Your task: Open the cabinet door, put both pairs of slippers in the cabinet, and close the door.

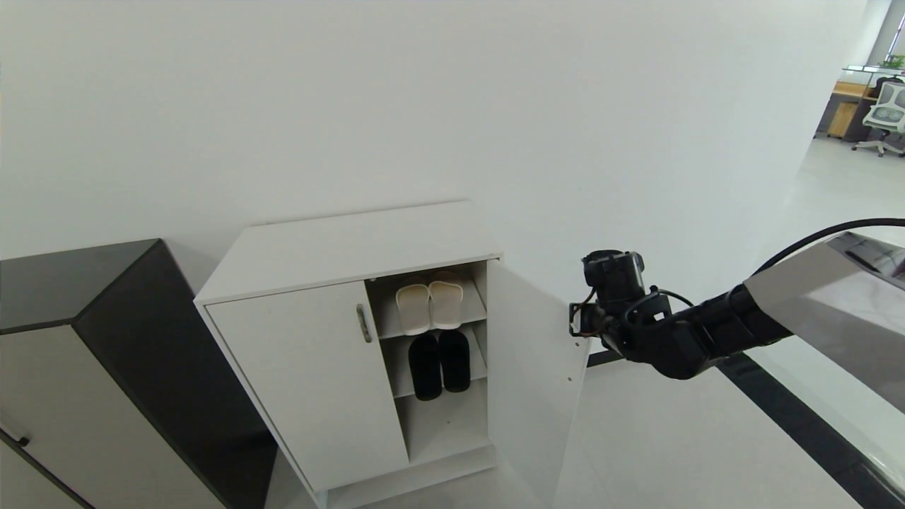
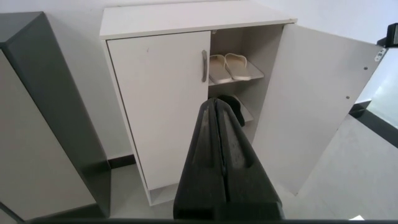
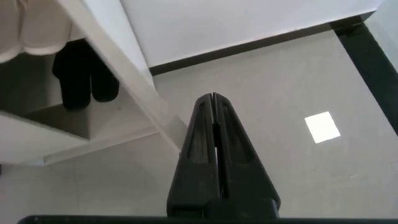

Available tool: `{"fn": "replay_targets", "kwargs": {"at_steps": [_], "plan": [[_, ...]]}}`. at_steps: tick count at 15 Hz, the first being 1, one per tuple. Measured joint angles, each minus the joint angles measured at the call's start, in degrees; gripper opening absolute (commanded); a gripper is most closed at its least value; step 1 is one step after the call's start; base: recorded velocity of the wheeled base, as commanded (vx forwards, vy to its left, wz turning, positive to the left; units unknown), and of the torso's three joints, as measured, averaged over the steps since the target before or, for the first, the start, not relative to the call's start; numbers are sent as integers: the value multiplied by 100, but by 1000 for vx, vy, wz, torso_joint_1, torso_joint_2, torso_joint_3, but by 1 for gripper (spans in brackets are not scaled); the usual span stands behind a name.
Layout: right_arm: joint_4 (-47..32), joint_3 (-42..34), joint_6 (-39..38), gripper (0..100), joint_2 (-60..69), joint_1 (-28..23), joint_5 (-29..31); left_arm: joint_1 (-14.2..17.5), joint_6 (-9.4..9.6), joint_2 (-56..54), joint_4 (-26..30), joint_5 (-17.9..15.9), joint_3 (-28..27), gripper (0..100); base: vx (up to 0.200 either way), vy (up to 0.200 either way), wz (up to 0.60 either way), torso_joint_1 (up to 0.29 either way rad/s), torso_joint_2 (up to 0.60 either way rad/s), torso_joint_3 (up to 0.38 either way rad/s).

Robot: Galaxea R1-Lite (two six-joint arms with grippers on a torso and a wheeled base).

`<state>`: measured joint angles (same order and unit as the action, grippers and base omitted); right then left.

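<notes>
White laminate forms the cabinet (image 1: 339, 247), which stands in the head view at about 6 o'clock from the middle of the picture, backed against a pale wall (image 1: 424, 85). Its left door (image 1: 311, 382) is shut and carries a slim metal handle (image 1: 364, 324) on its 3 o'clock edge. Its right door (image 1: 530, 353) stands wide open, angled out at 3 o'clock of the opening.

Both pairs are inside. The cream slippers (image 1: 429, 305), 1 pair side by side, lie on the upper shelf. The black slippers (image 1: 440, 362), also 1 pair side by side, lie on the middle shelf at 6 o'clock of the cream ones.

The right gripper (image 1: 576, 322) is at 3 o'clock of the right door, just beside that door's free edge near its top. Its 2 fingers (image 3: 202, 124) are pressed flat together with nothing between them. Whether the tip touches the door edge cannot be told.

The left gripper (image 2: 216, 109) is out in front of the cabinet and clear of it, pointing toward the line where the left door meets the opening. Its 2 fingers (image 2: 230, 143) are likewise closed against each other and grasp nothing.

At 9 o'clock of the white cabinet, just beside it, stands a dark grey cabinet (image 1: 106, 339). A black strip (image 1: 792, 417) crosses the pale floor (image 1: 672, 452) at 4 o'clock.
</notes>
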<state>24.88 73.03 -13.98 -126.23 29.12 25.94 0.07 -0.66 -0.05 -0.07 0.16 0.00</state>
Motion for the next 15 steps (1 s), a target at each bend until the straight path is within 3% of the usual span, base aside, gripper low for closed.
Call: {"fn": "replay_targets", "kwargs": {"at_steps": [7,13,15], "plan": [[27,-827,-176,0,578,1172,-5,0,-10,0,0,9,0,0,0,0,0,0,0,0],[174,-1256,22,0,991,1274,-194,0,-7,0,0,9,0,0,0,0,0,0,0,0],[166,-1270,27,0,1011,1298,-196,0,-7,0,0,9,0,0,0,0,600,0,2,2]]}}
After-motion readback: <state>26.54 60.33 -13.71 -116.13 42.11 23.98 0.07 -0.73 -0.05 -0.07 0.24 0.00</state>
